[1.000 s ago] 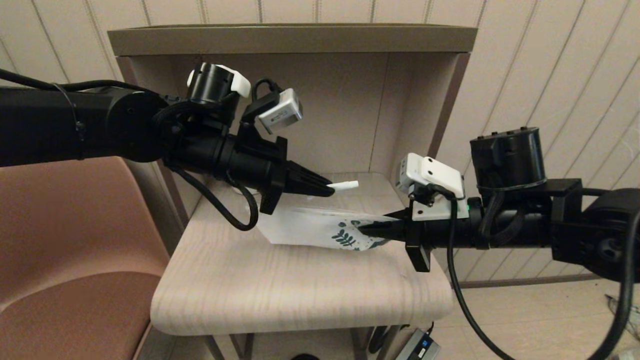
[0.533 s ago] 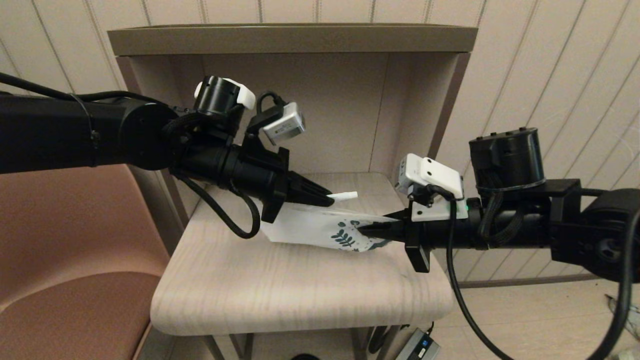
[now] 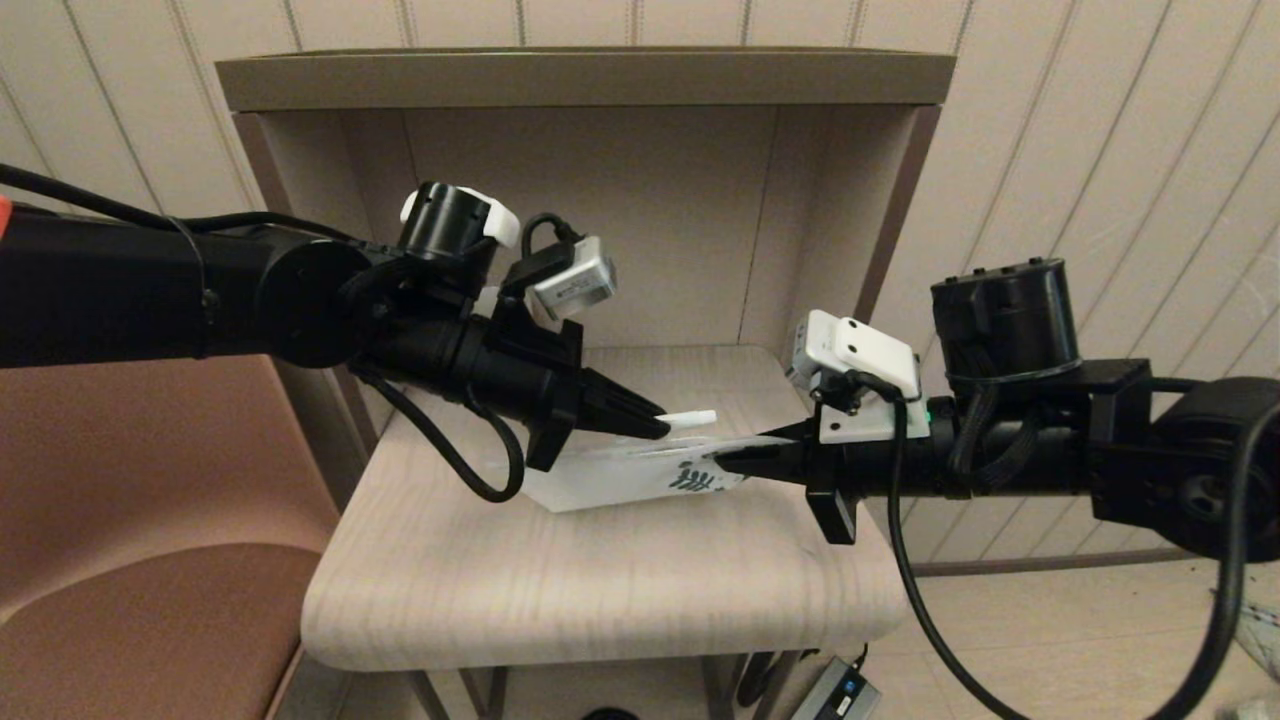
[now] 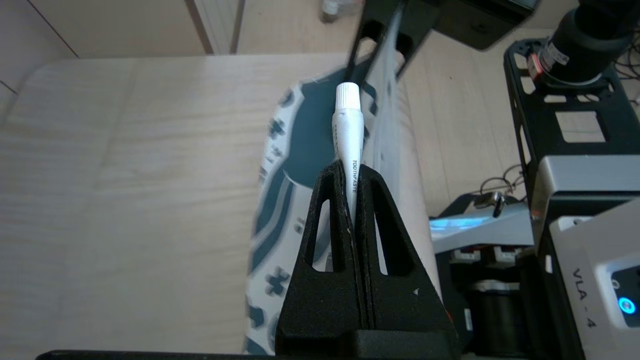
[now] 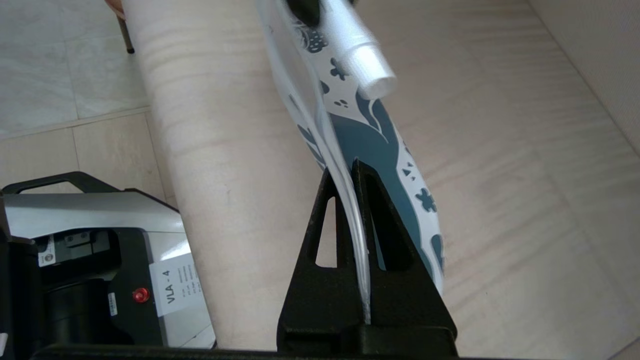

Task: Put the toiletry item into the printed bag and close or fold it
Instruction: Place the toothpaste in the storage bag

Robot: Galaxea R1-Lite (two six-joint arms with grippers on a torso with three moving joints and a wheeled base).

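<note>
While the left end effector (image 3: 662, 427) pinches the toothpaste tube (image 3: 692, 418) by its flat tail, cap pointing outward, the tube hangs just above the printed bag (image 3: 630, 476), not yet inside. Opposite it, the right end effector (image 3: 722, 462) is pressed together on the bag's teal-printed end, holding that edge raised off the pale wooden bench (image 3: 600, 580). The bag's plain white end slopes down toward the bench beneath the left arm.

A pale wood-grain table (image 3: 600, 580) with rounded front corners carries the bag (image 3: 610, 482), whose plain end rests near the table's middle.
</note>
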